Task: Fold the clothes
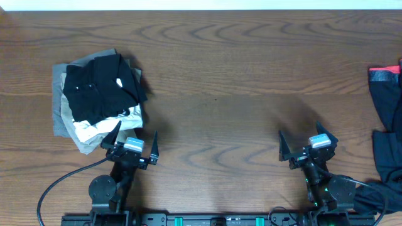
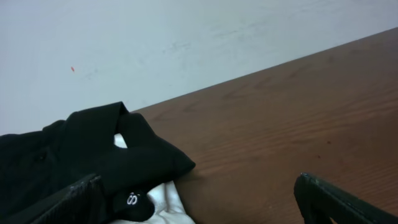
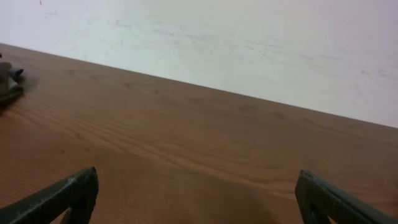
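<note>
Overhead, the clothes [image 1: 100,97] sit piled at the frame's left. My left tool [image 1: 137,130] is wide apart just beside them; my right tool [image 1: 299,130], wide apart too, holds nothing. If I pinch deep, the whole pile may lift.

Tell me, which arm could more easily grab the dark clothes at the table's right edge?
Probably the right. The right tool is open and much nearer the dark clothes; the left tool is across the table, beside the black shirt.
</note>
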`<state>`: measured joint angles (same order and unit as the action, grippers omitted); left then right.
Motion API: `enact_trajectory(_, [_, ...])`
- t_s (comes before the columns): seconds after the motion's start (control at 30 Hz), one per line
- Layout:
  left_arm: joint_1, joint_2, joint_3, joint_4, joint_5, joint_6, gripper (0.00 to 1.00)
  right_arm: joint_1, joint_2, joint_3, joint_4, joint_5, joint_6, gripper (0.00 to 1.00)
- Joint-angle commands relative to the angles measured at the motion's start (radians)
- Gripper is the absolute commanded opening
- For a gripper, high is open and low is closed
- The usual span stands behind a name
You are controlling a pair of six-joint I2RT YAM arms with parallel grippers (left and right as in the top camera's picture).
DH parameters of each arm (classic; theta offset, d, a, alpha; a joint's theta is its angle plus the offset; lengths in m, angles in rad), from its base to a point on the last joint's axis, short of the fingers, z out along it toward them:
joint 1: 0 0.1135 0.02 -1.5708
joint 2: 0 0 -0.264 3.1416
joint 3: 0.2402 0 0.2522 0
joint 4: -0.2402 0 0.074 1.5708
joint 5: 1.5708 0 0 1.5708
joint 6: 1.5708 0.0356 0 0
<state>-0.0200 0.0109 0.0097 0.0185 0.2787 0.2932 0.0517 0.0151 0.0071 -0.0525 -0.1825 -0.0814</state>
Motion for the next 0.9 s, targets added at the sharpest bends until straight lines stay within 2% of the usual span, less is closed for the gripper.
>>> enact_trajectory(0.0, [-0.006,-0.008,-0.006,-0.034,-0.003,0.009,0.98,0.008,-0.002,-0.002,-0.005,-0.001,-0.002,0.99])
enact_trajectory(0.87, [-0.006,-0.005,-0.006,-0.063,-0.003,0.009,0.98,0.008,-0.002,-0.002,-0.004,-0.001,-0.002,0.99])
